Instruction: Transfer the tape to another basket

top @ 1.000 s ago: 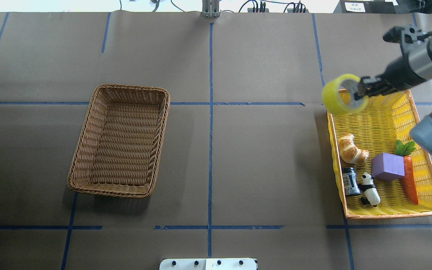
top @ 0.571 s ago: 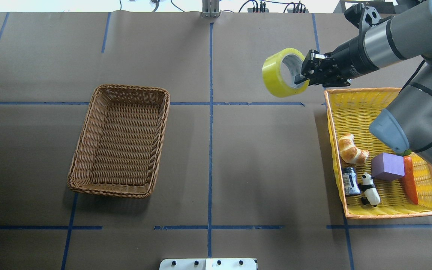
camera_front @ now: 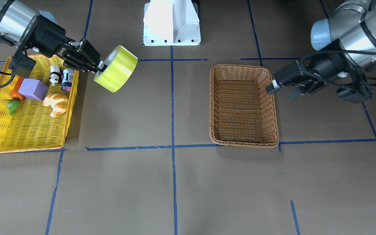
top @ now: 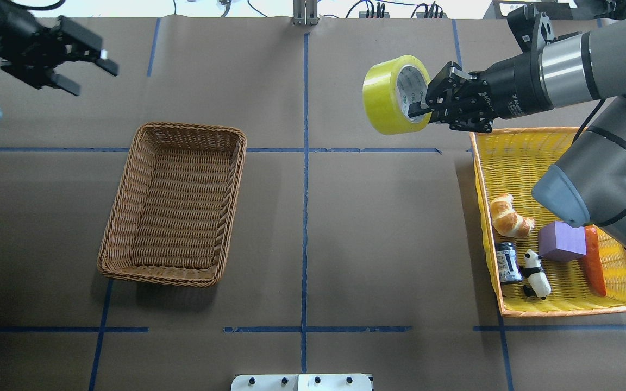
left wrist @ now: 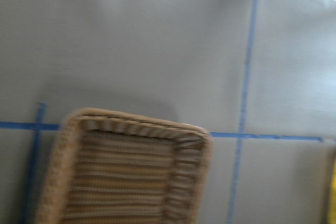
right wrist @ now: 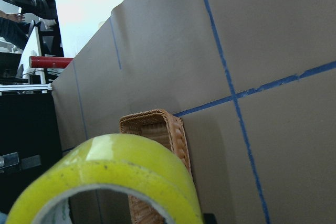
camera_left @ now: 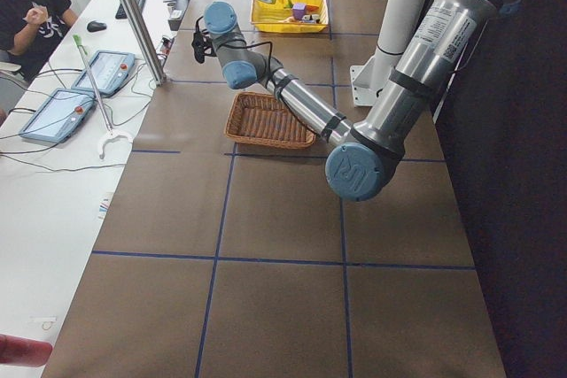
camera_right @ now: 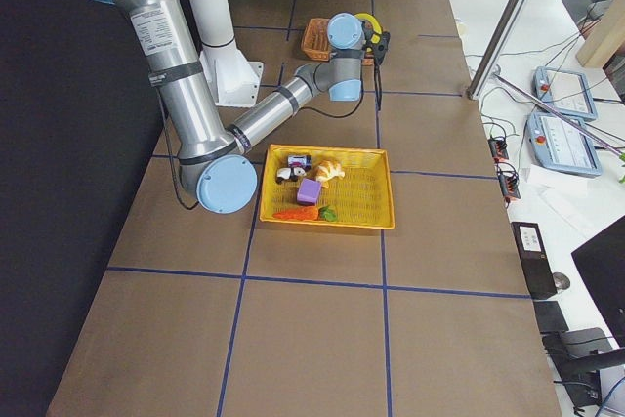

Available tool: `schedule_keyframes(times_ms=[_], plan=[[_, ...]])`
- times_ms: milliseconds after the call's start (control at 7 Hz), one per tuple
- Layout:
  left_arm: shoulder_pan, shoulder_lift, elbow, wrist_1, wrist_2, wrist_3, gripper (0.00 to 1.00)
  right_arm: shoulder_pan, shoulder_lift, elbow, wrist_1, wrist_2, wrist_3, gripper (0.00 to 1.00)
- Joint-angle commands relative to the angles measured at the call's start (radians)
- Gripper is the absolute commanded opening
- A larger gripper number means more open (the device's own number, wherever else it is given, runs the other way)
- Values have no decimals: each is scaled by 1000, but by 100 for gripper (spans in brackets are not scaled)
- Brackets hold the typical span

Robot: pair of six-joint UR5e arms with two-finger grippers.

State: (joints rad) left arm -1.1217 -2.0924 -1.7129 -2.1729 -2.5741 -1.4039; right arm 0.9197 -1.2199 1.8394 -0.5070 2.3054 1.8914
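Brown-papered table [top: 378, 228], blue grid [top: 305, 217]. Overhead you see the right claw [top: 420, 108] pinching the tape [top: 386, 95] aloft, between yellow tray [top: 557, 312] and basket [top: 180, 206]. Left claw [top: 91, 77] spread, near a corner of the basket; front view overlaps its tip with the rim. Left wrist view shows mostly basket and table.

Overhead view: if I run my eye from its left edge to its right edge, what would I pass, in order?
left gripper, open and empty → wicker basket → tape, lifted above the table → right gripper pinching the tape's wall → yellow tray with the toys in it.
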Motion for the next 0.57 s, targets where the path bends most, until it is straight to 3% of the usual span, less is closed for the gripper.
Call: schedule_keyframes(times_ms=[0, 286, 429], plan=[[43, -98, -16, -251, 72, -403, 100, -18, -6, -2, 210, -1, 171, 0], [339, -94, -28, -715, 557, -762, 100, -25, -4, -2, 397, -17, 338, 0], [402, -97, -54, -754, 650, -777, 100, -28, -1, -2, 498, -73, 439, 0]])
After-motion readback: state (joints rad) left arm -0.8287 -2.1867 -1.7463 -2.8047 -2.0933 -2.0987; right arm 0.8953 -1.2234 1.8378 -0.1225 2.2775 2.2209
